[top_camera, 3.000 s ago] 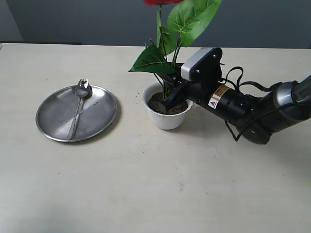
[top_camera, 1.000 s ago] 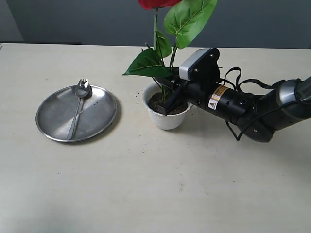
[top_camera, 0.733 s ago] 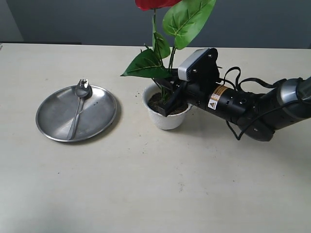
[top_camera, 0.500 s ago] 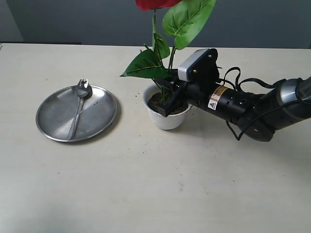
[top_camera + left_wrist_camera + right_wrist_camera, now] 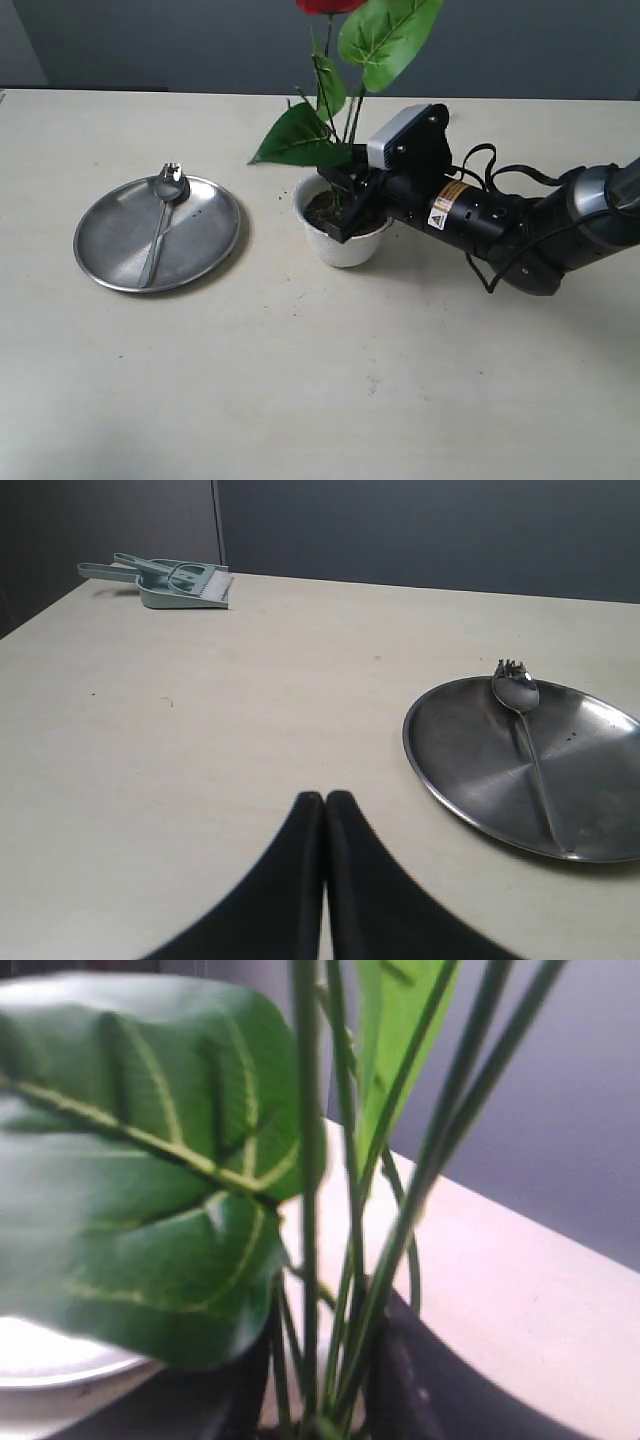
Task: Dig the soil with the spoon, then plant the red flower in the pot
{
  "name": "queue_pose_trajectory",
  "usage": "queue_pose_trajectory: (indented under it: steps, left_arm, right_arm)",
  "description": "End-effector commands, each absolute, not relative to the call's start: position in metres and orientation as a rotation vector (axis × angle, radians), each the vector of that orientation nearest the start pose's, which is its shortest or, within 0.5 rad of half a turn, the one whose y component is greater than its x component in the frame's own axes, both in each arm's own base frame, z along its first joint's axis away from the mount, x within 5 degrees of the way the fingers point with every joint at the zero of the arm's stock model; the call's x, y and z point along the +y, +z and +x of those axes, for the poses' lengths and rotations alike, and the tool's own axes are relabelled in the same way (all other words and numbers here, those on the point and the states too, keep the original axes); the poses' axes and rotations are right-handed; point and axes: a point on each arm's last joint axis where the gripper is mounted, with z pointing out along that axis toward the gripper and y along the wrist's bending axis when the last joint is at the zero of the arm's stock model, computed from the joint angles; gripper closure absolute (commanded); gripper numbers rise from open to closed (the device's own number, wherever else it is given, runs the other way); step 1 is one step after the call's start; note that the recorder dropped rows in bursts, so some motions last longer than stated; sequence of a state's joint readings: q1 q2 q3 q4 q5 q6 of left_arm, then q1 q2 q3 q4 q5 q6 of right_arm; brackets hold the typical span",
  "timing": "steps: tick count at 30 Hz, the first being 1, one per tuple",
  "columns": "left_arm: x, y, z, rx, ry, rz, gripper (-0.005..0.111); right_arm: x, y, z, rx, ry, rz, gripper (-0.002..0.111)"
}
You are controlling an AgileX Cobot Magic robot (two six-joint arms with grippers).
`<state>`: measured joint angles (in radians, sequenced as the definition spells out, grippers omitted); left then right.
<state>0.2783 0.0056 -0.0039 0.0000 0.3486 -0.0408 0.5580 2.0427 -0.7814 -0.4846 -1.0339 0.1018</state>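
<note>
Holding soil [image 5: 318, 213], white pot [image 5: 345, 250] stands mid-tabletop [image 5: 300, 380]. Red flower [image 5: 300, 140] upright in pot, stalks sunk in soil, leaves and bloom above rim. Steel plate [image 5: 110, 240] well apart from pot, toward left side of exterior view. Spoon [image 5: 160, 225] lying in plate, notched bowl toward far edge. Right end effector [image 5: 331, 205] low over pot mouth, jaws parted, flower stalks between them, sliver of gap beside stalks. Left end effector [image 5: 325, 810] closed, empty, near plate.

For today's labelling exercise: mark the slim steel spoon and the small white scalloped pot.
slim steel spoon [image 5: 158, 240], exterior view, mid-handle.
small white scalloped pot [image 5: 336, 250], exterior view, front wall.
</note>
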Motion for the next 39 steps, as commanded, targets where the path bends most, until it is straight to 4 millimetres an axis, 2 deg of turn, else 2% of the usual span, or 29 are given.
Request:
queue_pose_trajectory:
  steps: [1, 17, 39]
  left_arm:
    - [0.015, 0.183, 0.052, 1.800, 0.165, -0.290, 0.106]
    - [0.015, 0.183, 0.052, 1.800, 0.165, -0.290, 0.106]
    - [0.015, 0.183, 0.052, 1.800, 0.165, -0.290, 0.106]
  right_arm:
    - [0.216, 0.089, 0.282, 1.731, 0.596, -0.993, 0.070]
    - [0.217, 0.093, 0.282, 1.709, 0.601, -0.988, 0.070]
    - [0.216, 0.142, 0.284, 1.602, 0.575, -0.933, 0.070]
